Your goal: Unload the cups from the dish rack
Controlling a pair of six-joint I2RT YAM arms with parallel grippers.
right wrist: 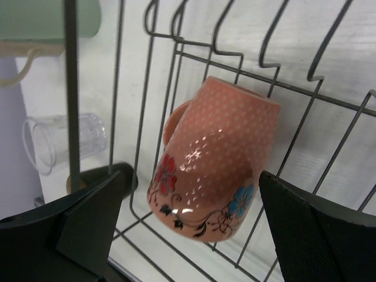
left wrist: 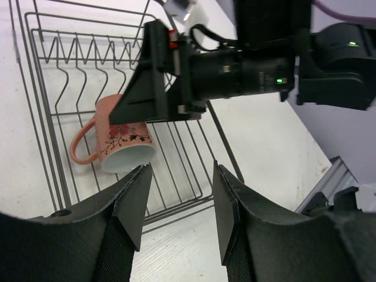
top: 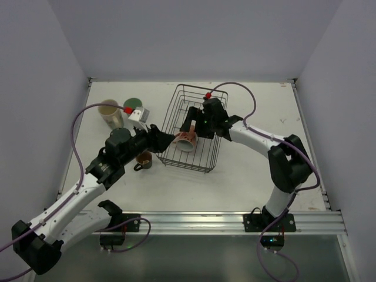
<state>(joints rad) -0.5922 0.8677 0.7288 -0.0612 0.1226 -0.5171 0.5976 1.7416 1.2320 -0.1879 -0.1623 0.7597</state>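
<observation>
The overhead view alone takes in the whole white tabletop [top: 258, 176]. A rectangular basket of thin dark wire, the dish rack [top: 200, 154], sits around the middle, nearer the far edge. Towards the far left corner, outside the rack, stand a cream mug [top: 110, 113], a mint-green tumbler [top: 134, 106] and a clear glass [top: 141, 114]. A small black handled mug with a brown inside [top: 143, 160] stands nearer, just off the rack's left side. A salmon-pink handled mug with a flower print [top: 186, 141] lies on its side in the rack's near left corner. The left wrist view adds what cannot be seen from above: the mug's white mouth faces that camera, its handle points towards the rack's left wall, and the black right hand [left wrist: 176, 82] hangs directly over it. The right wrist view shows the mug's dotted outer wall and red and blue flowers close up, resting on the grid, with the glass and the mint-green tumbler beyond the wires. The right hand has its fingers [right wrist: 317, 229] spread wide on either side of the mug, holding nothing; whether a pad touches the mug cannot be told. The left hand [left wrist: 179, 211] is about half spread at the rack's near left corner, with nothing between its fingers [left wrist: 132, 205], pointing at the mug's mouth.
</observation>
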